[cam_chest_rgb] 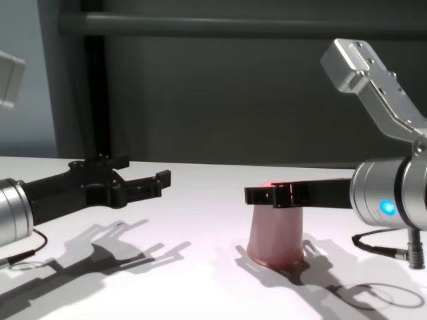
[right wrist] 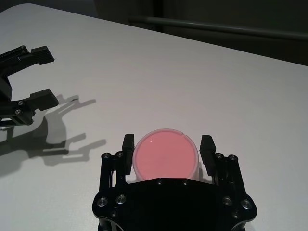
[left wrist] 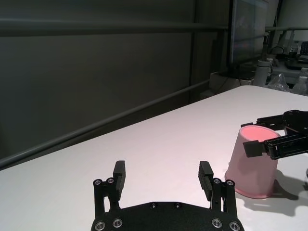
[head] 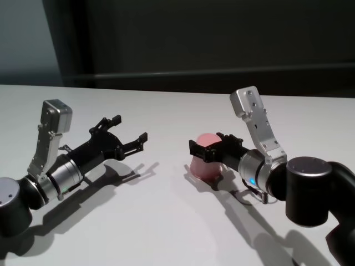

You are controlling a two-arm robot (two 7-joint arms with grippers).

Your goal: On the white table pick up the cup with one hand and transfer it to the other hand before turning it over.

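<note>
Standing upside down on the white desk [head: 166, 221], wide rolled rim down and closed base up, the pink cup [head: 206, 160] sits right of centre. Right tool [head: 212, 149] is low w/ its fingers [right wrist: 207, 150] spread either side of the cup's upper part, straddling it; can't tell if they touch. Left tool [head: 130, 138] hangs above the desk, well apart to the left, fingers [left wrist: 119, 174] wide open, holding nothing, pointed toward the cup.

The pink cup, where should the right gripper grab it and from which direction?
Grip the cup high on its tapered wall, near the closed narrow end, approaching level from the robot's right. It stands rim-down on the white table, and the right gripper already straddles that end, fingers apart.
</note>
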